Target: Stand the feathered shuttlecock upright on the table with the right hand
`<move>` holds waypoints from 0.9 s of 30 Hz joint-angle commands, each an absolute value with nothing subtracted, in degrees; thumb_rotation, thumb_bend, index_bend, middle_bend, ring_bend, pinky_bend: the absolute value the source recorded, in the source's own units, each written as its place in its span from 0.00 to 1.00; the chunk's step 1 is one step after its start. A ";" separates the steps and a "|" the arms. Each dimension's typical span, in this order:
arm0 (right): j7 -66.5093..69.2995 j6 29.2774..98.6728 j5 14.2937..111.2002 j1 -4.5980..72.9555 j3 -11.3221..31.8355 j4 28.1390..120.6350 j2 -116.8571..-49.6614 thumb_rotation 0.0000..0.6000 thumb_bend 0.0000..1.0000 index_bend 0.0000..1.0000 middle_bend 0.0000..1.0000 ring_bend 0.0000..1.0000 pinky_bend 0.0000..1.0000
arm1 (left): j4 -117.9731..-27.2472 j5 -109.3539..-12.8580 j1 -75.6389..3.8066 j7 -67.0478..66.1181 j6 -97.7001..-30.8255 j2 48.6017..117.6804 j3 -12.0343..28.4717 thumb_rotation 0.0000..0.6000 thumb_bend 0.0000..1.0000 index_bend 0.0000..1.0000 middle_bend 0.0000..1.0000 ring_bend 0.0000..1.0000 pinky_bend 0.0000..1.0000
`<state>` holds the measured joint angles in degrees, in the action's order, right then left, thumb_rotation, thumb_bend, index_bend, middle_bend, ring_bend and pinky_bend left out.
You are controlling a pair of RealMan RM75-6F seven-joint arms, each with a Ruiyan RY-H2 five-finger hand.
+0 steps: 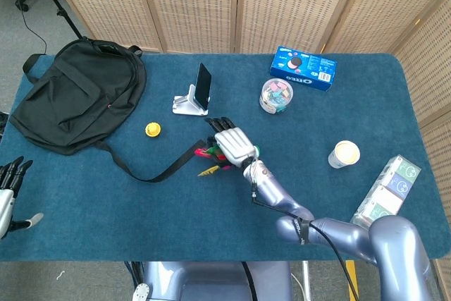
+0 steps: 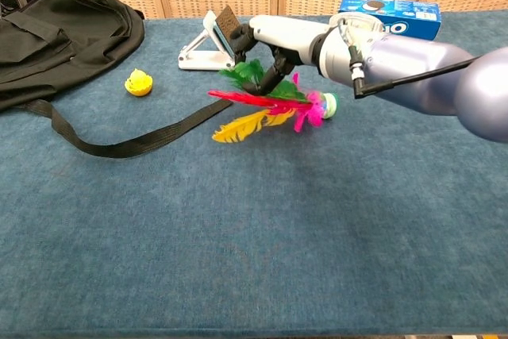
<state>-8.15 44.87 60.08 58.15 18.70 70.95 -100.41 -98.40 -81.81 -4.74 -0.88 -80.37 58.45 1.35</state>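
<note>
The feathered shuttlecock [image 2: 270, 109] is held sideways just above the table [image 2: 254, 260], in front of the phone stand [image 2: 208, 45], its feathers pinched by the curled fingers of the right hand [image 2: 266, 49]. The left hand [image 1: 8, 187], well apart from the stand, is seen spread and empty. A slip through the soft feathers is judged possible, as is toppling when the shuttlecock is set down.

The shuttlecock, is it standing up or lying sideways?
Sideways. The shuttlecock is held by the right robot hand, feathers pointing left, base to the right, not upright.
</note>
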 commanded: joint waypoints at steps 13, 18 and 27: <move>8.27 49.41 66.32 50.67 18.90 86.63 -92.04 1.00 0.57 0.69 0.10 0.00 0.00 | -99.29 -83.25 -4.49 -2.25 -80.84 58.66 0.46 1.00 0.00 0.00 0.00 0.00 0.00; 9.22 49.72 67.21 49.63 17.96 86.32 -90.80 1.00 0.57 0.69 0.10 0.00 0.00 | -99.43 -83.11 -4.56 -2.70 -80.67 58.78 0.41 1.00 0.00 0.00 0.00 0.00 0.00; 14.78 49.35 69.98 47.64 16.53 84.69 -88.79 1.00 0.59 0.50 0.07 0.00 0.00 | -99.59 -83.09 -4.60 -3.21 -80.55 58.89 0.27 1.00 0.00 0.00 0.00 0.00 0.00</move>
<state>13.38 49.52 68.61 48.18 17.08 84.60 -89.61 -99.59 -83.09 -4.60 -3.20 -80.54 58.88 0.27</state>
